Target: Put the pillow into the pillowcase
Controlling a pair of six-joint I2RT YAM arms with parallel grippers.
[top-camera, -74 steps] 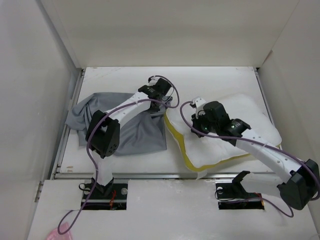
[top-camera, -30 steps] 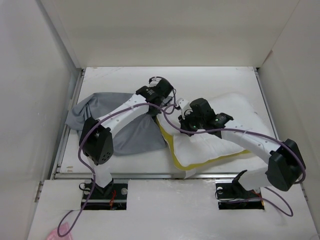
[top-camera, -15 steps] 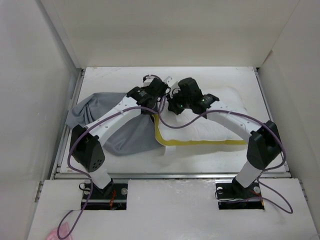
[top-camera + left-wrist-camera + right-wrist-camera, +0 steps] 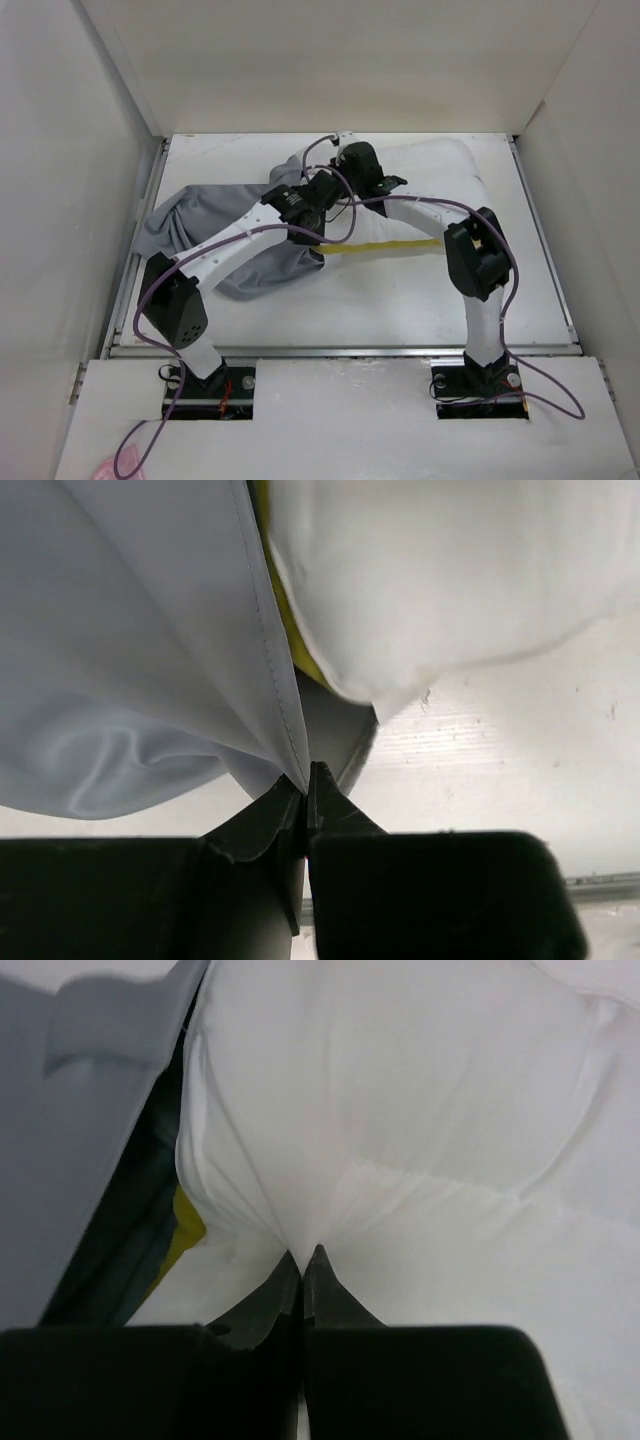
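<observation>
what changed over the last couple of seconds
The right gripper, shut on the pillow, dragged it left and farther back, turning it so its end now meets the mouth of the pillowcase. The left gripper closed on the pillowcase hem. The pillowcase's bulk stayed on the left.

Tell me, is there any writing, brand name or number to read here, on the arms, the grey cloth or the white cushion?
None can be read.
The soft white rectangular pillow with its yellow band, the wrinkly grey cloth pillowcase and the white table bear no print in any view.
The left arm and right arm show no legible label.
The small pink object at the bottom left is too small to tell.
</observation>
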